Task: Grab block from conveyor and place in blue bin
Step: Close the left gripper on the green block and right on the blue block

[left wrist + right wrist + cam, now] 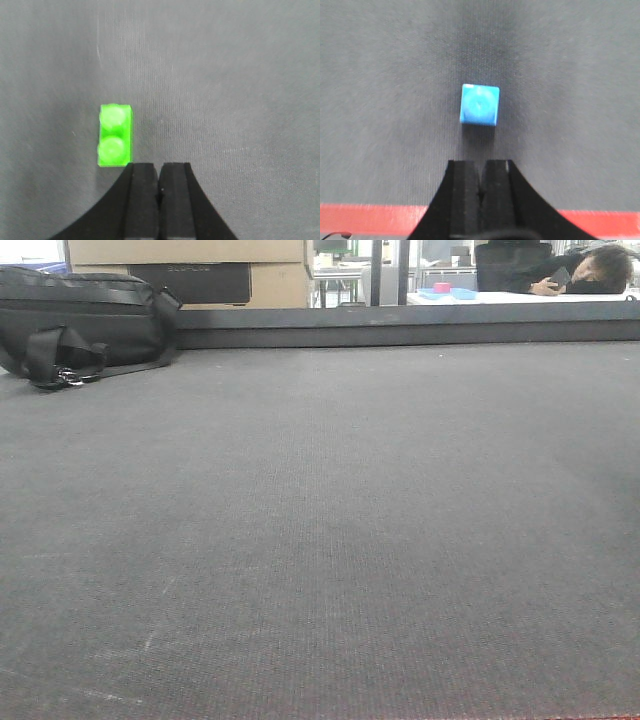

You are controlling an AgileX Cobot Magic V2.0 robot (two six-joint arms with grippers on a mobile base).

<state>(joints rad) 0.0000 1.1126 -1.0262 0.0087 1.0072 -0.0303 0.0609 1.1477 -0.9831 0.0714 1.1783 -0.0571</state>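
Conveyor (320, 540) across nearly the whole front-facing view: dark grey, finely woven, with faint pale scuffs low on the left. At far left on its back part, black bag (85, 325) lying on its side, strap and metal clip trailing onto the belt. Behind the bag, stacked cardboard boxes (190, 252). Farther right, beyond the belt's raised dark back rail, white bench (520, 297) with small pink and blue items (452, 289) on it. At far right, person (590, 270) in dark clothing, head down on that bench.

Left wrist view: green block (115, 135) with two round studs, lying flat on the belt with its long side running away from the camera. Left fingers (142, 200) black, pressed together pad to pad, gripping nothing. Block just ahead of the tips and off to their left, its near corner meeting the outer tip corner in the picture; cannot tell whether touching.

Right wrist view: blue block (479, 104), squarish with a single stud, resting on the belt. Right fingers (465, 200) likewise shut against each other with nothing between them. Block ahead of the tips, roughly in line with them and clearly apart, bare belt between. Red edge (370, 219) of the belt running across the bottom, behind the fingers.
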